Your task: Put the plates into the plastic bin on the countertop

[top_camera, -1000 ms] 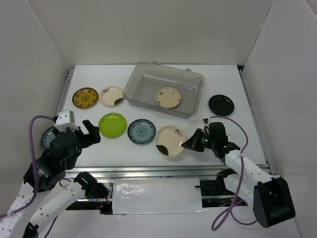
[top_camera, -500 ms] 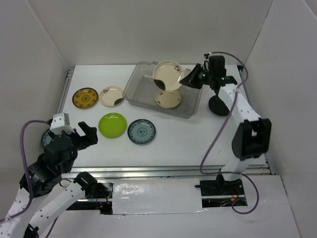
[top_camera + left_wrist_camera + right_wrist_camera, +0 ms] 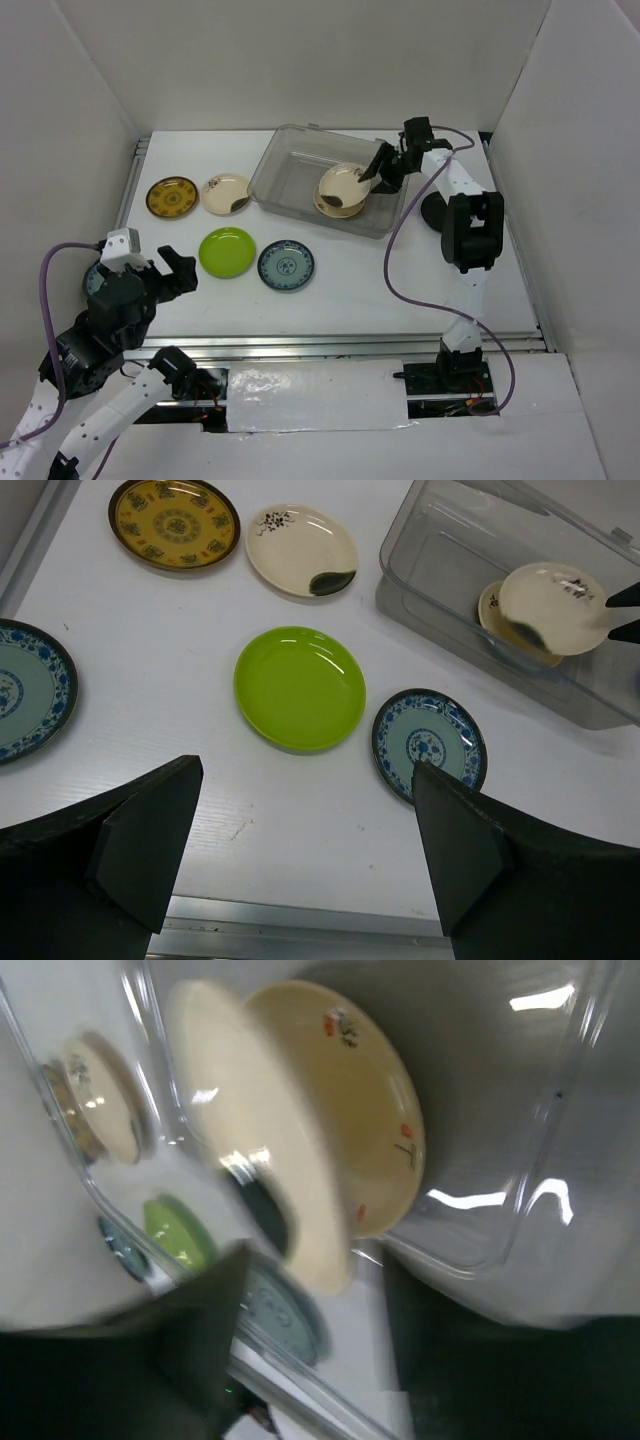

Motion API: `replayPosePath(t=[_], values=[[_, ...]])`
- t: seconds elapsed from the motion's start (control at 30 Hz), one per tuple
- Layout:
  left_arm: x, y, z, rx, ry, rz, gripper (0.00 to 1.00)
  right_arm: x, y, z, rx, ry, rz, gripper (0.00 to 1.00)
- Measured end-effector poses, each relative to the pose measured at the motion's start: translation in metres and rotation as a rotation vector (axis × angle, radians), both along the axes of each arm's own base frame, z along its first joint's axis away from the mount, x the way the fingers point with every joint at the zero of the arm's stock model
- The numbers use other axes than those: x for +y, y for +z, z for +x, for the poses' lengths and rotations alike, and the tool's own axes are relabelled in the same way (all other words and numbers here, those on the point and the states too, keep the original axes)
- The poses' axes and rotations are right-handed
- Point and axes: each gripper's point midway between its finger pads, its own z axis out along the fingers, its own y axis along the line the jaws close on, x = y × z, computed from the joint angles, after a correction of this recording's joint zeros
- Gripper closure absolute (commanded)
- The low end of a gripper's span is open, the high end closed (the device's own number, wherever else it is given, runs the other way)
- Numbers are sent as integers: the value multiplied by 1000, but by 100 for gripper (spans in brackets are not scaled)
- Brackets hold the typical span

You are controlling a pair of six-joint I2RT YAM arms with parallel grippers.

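Above the clear plastic bin (image 3: 330, 133), my right gripper (image 3: 376, 172) has its jaws apart. A cream plate with a dark mark (image 3: 344, 183) tilts just off its fingertips, over another cream plate (image 3: 333, 205) lying in the bin. The right wrist view is blurred: the tilted plate (image 3: 270, 1130) sits between my right gripper's (image 3: 315, 1260) jaws with gaps on both sides. On the countertop (image 3: 380, 280) lie the mustard-yellow (image 3: 172, 196), cream (image 3: 226, 193), lime green (image 3: 227, 250), blue patterned (image 3: 286, 265) and black (image 3: 437, 210) plates. My left gripper (image 3: 307, 770) hangs open and empty at the front left.
A second blue patterned plate (image 3: 25, 690) lies at the far left, partly under my left arm. The right arm reaches across the black plate. A metal rail (image 3: 330, 345) runs along the front edge; white walls stand round the other sides.
The right arm carried the cream plate from the table's front up into the bin, then opened its jaws. The left arm drew back slightly.
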Motion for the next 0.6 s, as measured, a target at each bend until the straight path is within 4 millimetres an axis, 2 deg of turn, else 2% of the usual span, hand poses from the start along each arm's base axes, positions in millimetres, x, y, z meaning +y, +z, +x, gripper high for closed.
replayPosePath(t=[0.03, 0.1, 0.2, 0.27, 0.37, 0.43, 0.5, 0.53, 0.6], values=[[0, 0, 0, 1, -2, 0, 1, 3, 3, -1, -10, 14, 5, 2], [-1, 0, 1, 2, -4, 0, 1, 7, 11, -3, -34, 38, -2, 0], [-2, 0, 1, 2, -8, -1, 1, 11, 34, -9, -87, 46, -30, 0], [-2, 0, 1, 2, -9, -1, 1, 10, 60, -15, -147, 38, -65, 0], [-3, 0, 1, 2, -9, -1, 1, 11, 107, -34, -261, 27, -117, 0], [-3, 0, 1, 2, -9, -2, 1, 19, 127, -66, -340, 45, -138, 0], [-3, 0, 1, 2, -9, -2, 1, 41, 129, -114, -375, 107, -128, 0], [-2, 0, 1, 2, -8, -1, 1, 57, 127, -137, -410, 152, -105, 0], [-2, 0, 1, 2, -8, -1, 1, 87, 102, -189, -412, 252, -41, 0]])
